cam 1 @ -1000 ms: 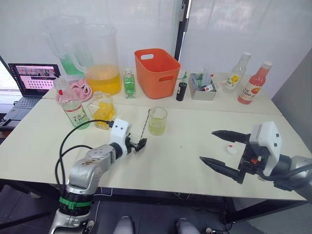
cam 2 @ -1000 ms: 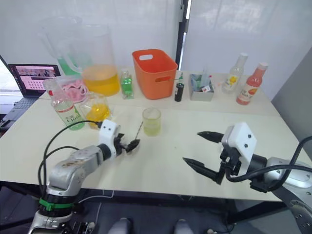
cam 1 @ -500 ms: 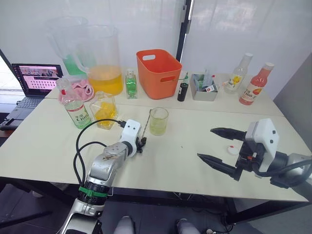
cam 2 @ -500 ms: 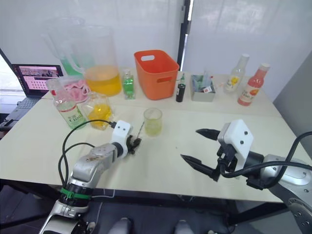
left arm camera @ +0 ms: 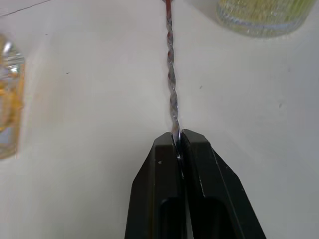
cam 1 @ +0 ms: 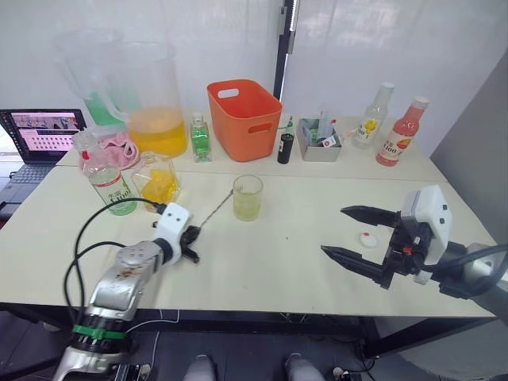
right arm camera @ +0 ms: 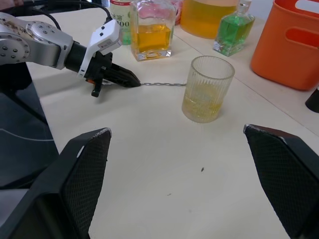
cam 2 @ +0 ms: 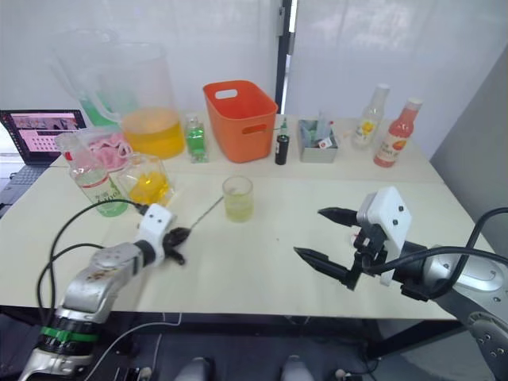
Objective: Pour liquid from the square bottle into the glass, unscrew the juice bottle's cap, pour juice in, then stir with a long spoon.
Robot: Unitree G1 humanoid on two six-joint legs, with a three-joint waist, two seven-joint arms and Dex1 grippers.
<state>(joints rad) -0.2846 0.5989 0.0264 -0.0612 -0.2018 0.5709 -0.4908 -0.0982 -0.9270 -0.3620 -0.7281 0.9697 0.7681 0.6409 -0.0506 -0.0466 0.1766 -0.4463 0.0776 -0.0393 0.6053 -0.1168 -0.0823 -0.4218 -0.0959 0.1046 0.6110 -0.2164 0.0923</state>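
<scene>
The glass [cam 1: 247, 197] stands mid-table, holding some pale yellow-green liquid. Left of it are the square bottle [cam 1: 159, 181] with yellow liquid and the juice bottle [cam 1: 107, 176], uncapped, with its green-and-white label. The long spoon [left arm camera: 171, 74] lies low along the table, its twisted shaft pointing toward the glass. My left gripper [cam 1: 190, 238] is shut on the spoon's near end, its fingertips [left arm camera: 192, 142] pinching the shaft. My right gripper [cam 1: 333, 230] hovers open at the table's right. The cap [cam 1: 367, 236] lies on the table between its fingers.
Along the back stand two huge jugs [cam 1: 151, 95], a small green bottle [cam 1: 200, 136], an orange basket [cam 1: 244, 119], a dark little bottle [cam 1: 282, 148], a grey box [cam 1: 321, 147] and two tall bottles [cam 1: 397, 135]. A laptop [cam 1: 40, 131] sits far left.
My left gripper is still closed on the spoon's near end and sits a little further left of the glass. The right gripper has held still and open. The camera has shifted.
</scene>
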